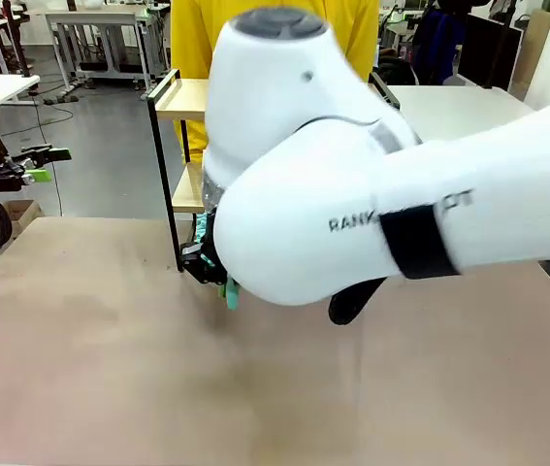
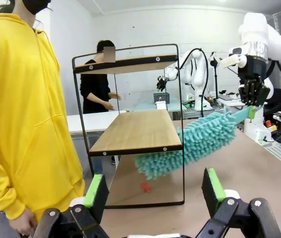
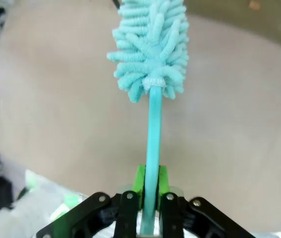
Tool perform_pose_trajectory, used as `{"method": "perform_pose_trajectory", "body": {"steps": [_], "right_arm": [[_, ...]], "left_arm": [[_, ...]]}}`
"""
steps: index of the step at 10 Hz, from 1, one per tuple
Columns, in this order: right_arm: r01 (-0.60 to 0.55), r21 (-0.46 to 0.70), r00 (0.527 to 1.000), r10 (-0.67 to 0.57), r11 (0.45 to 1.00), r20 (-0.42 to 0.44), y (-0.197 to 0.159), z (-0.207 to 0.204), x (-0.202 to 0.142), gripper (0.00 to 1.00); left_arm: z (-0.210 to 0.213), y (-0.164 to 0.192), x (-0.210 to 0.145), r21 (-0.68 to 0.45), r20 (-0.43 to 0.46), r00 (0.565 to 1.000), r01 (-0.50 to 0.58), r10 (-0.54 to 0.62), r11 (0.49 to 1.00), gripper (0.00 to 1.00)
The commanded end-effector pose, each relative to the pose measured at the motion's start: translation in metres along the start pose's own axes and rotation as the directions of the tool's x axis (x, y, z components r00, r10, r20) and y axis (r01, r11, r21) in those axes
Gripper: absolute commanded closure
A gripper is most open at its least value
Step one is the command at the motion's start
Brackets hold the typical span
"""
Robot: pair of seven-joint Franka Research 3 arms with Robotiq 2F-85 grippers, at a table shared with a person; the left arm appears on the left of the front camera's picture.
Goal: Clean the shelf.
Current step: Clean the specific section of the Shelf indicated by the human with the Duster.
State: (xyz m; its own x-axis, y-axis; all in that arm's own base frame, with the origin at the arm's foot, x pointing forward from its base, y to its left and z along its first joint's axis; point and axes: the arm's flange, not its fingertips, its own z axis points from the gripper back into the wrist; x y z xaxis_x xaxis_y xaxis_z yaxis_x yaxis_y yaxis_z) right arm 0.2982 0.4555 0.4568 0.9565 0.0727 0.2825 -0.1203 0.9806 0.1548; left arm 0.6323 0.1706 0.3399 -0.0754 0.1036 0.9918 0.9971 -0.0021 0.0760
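Right gripper (image 3: 149,179) clamped on duster (image 3: 152,44) handle, fluffy head ahead of jaws. Left gripper (image 2: 155,191) spread wide, empty; shelf (image 2: 138,130) ahead.

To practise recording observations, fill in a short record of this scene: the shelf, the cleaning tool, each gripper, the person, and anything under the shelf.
shelf: two wooden boards in a black frame, standing on the table; lower board bare
duster: turquoise, fluffy head at the lower board's near corner; contact unclear
right gripper: shut on the duster's handle
left gripper: open, holding nothing, facing the shelf
person: yellow hoodie, standing beside the shelf
under the shelf: small red object on the table
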Motion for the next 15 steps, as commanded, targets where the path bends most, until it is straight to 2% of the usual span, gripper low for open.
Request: {"method": "perform_pose_trajectory", "body": {"steps": [1, 5, 7, 10, 11, 13, 14, 15], "right_arm": [[0.051, -0.024, 0.995, -0.049, 0.998, 0.088, 0.037, -0.029, 0.020, 0.87], [0.036, -0.048, 0.990, -0.029, 0.998, 0.140, 0.041, -0.083, 0.031, 0.87], [0.017, -0.029, 0.997, -0.014, 0.999, 0.075, 0.037, -0.101, 0.031, 0.87], [0.059, -0.059, 0.998, -0.059, 0.997, 0.001, 0.026, -0.118, 0.034, 0.87], [0.014, -0.066, 0.999, -0.012, 0.998, 0.040, 0.026, -0.114, 0.027, 0.87], [0.014, -0.066, 0.999, -0.012, 0.998, 0.040, 0.026, -0.114, 0.027, 0.87], [0.028, -0.069, 0.999, -0.027, 0.997, 0.026, 0.024, -0.119, 0.027, 0.87], [0.054, -0.083, 0.998, -0.056, 0.995, -0.023, 0.009, -0.119, 0.032, 0.87]], "left_arm": [[-0.001, -0.001, 0.003, 0.005, -0.004, 1.000, 0.002, -0.002, 1.000, 0.00], [-0.001, -0.001, 0.003, 0.005, -0.004, 1.000, 0.002, -0.002, 1.000, 0.00], [-0.001, -0.001, 0.003, 0.005, -0.004, 1.000, 0.002, -0.002, 1.000, 0.00], [-0.001, -0.001, 0.003, 0.005, -0.004, 1.000, 0.002, -0.002, 1.000, 0.00], [-0.001, -0.001, 0.003, 0.005, -0.004, 1.000, 0.002, -0.002, 1.000, 0.00], [-0.001, -0.001, 0.003, 0.005, -0.004, 1.000, 0.002, -0.002, 1.000, 0.00], [-0.001, -0.001, 0.003, 0.005, -0.004, 1.000, 0.002, -0.002, 1.000, 0.00], [-0.001, -0.001, 0.003, 0.005, -0.004, 1.000, 0.002, -0.002, 1.000, 0.00]]}}
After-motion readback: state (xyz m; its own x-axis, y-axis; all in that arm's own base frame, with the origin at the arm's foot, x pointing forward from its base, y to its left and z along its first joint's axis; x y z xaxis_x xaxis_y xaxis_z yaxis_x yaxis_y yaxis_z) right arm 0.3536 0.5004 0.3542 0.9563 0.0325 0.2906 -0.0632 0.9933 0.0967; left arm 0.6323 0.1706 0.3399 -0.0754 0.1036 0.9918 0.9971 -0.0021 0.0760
